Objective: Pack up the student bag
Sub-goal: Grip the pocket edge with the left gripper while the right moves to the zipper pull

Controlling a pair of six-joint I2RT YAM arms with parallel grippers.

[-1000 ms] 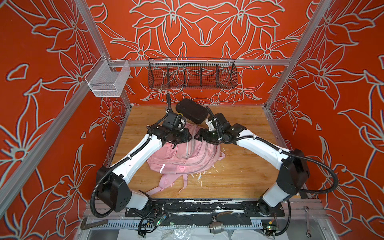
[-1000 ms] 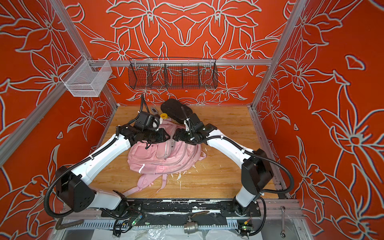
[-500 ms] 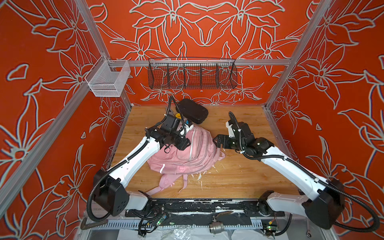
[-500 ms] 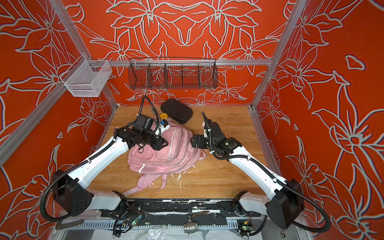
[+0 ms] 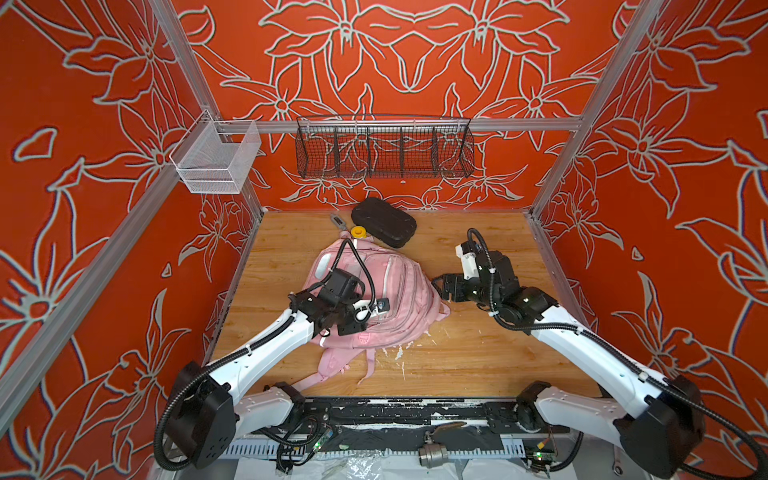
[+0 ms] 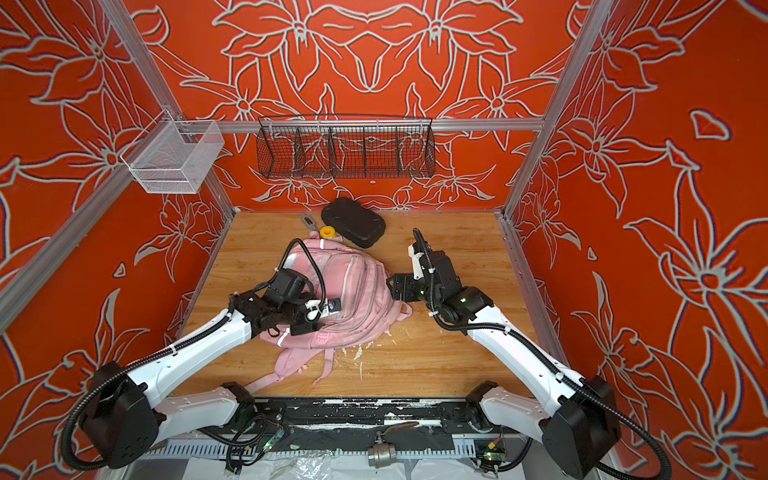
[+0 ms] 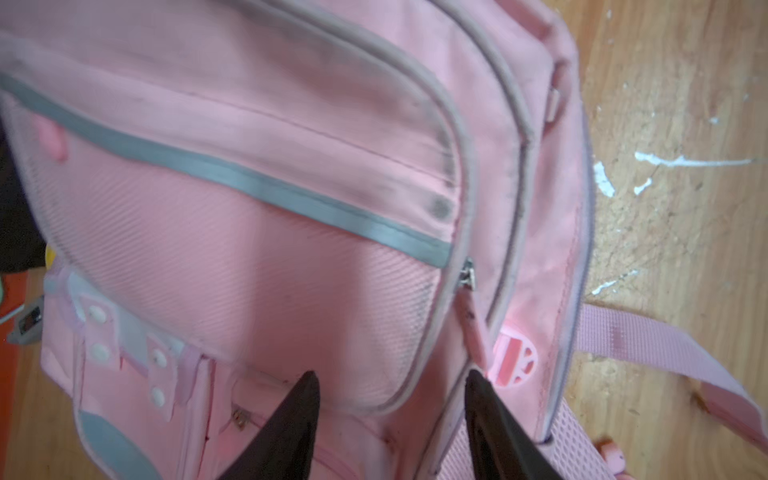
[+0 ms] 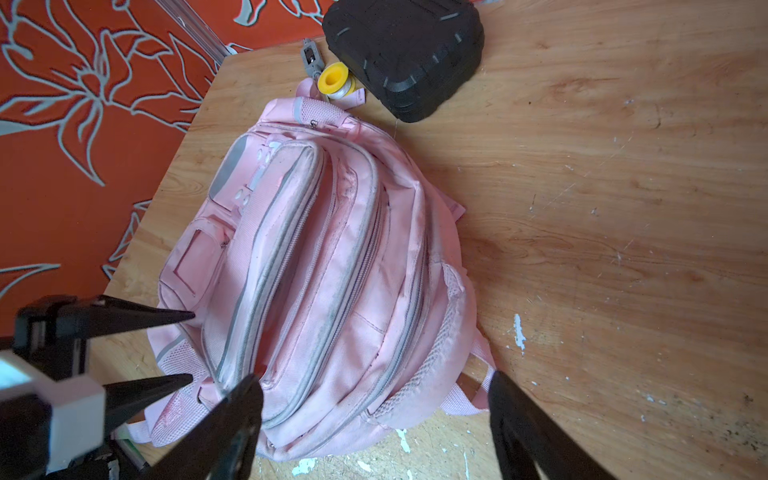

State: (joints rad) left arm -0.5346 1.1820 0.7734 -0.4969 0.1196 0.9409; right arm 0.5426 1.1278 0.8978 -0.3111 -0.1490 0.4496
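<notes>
I have to pack the student bag (image 5: 411,291), and I think I am only near the start. The pink bag lies flat on the wooden tabletop (image 5: 478,365), front side up. Its straps (image 5: 332,370) trail toward the near edge. In both top views it sits a bit left of the middle. The front pocket's zip is open along its side, so that pocket is open for me already. I cannot see far inside the bag, so I cannot tell if anything is in there.

Three things lie on the tabletop just past the top end of the bag. They are a black hard case (image 5: 383,222), a small yellow spool (image 5: 356,231) and a little grey gadget (image 5: 338,222). The spool sits right by the bag's top loop and beside the case. All three are outside the bag.

My left jaws hang over the front of the bag. They are apart and hold nothing. A zip pull (image 7: 468,274) with a pink tab is very close to one tip, but it is not pinched. My right jaws are wide apart too, with nothing in them, just by the bag's right edge.

What is left, I think, is almost all of it. I need to put the things in the open pocket and zip it shut.
</notes>
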